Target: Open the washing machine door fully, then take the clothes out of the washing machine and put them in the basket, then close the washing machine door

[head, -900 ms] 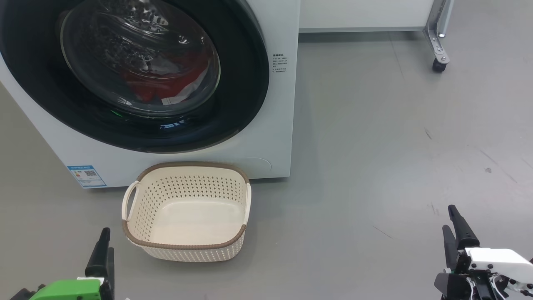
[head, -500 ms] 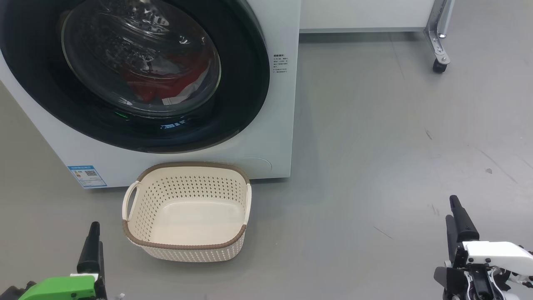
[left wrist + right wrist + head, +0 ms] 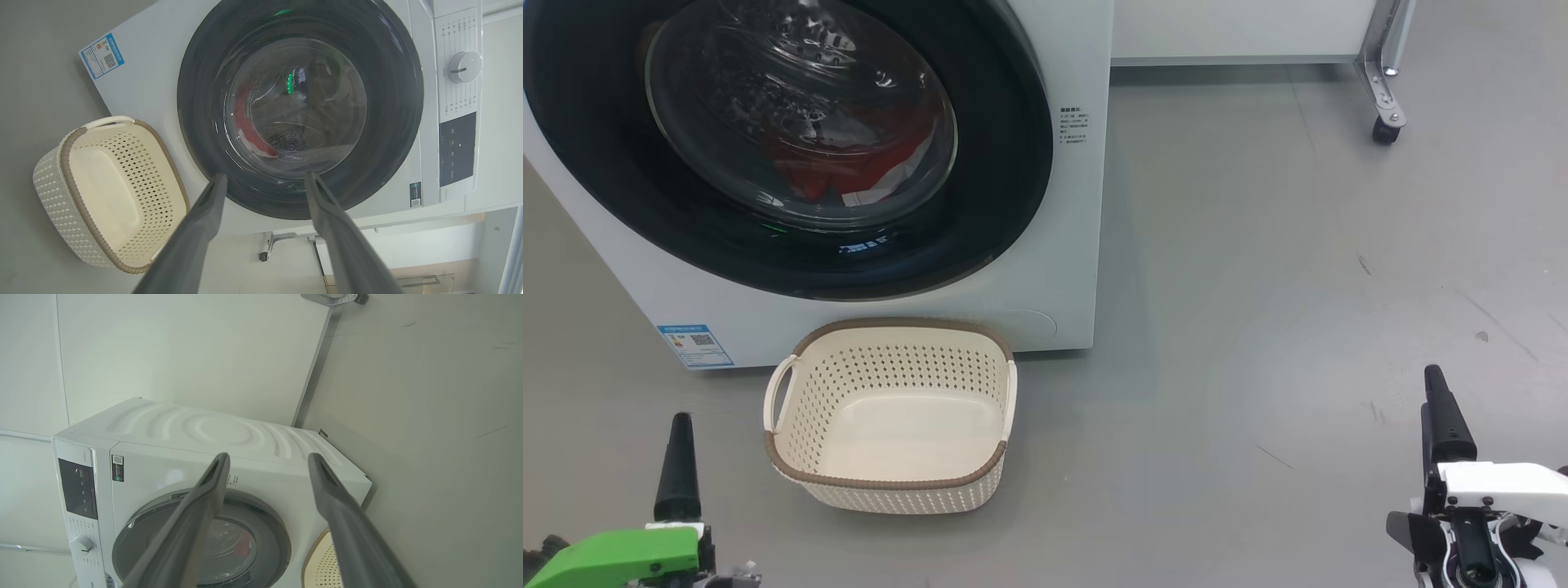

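- My left gripper (image 3: 265,178) is released. In the left wrist view its two dark fingers stand well apart with nothing between them, aimed at the lower rim of the washing machine door (image 3: 300,110).
- In the head view that gripper sits at 7 o'clock, one finger pointing up from a green housing (image 3: 621,555). It hangs over the grey floor (image 3: 1258,327) and touches nothing.
- My right gripper (image 3: 268,457) is spread just as wide and holds nothing. In the head view it is at 4 o'clock, well apart from the machine.
- The washing machine (image 3: 1045,269) fills 10 to 12 o'clock of the head view, its white front towards me. The door lies flat against that front, closed.
- The clothes (image 3: 849,163), red with a white patch, lie inside the machine. I see them through the door's glass, low towards its 6 o'clock edge.
- The basket (image 3: 898,494) stands upright on the floor at 6 o'clock from the door. Its far rim is just beside the machine's base; I cannot tell whether they touch. From my left gripper it is at 3 o'clock, near but apart.
- A blue label (image 3: 694,346) sits on the machine's lower corner, at 10 o'clock from the basket.
- A metal leg on a caster (image 3: 1384,122) stands at 1 o'clock in the head view.
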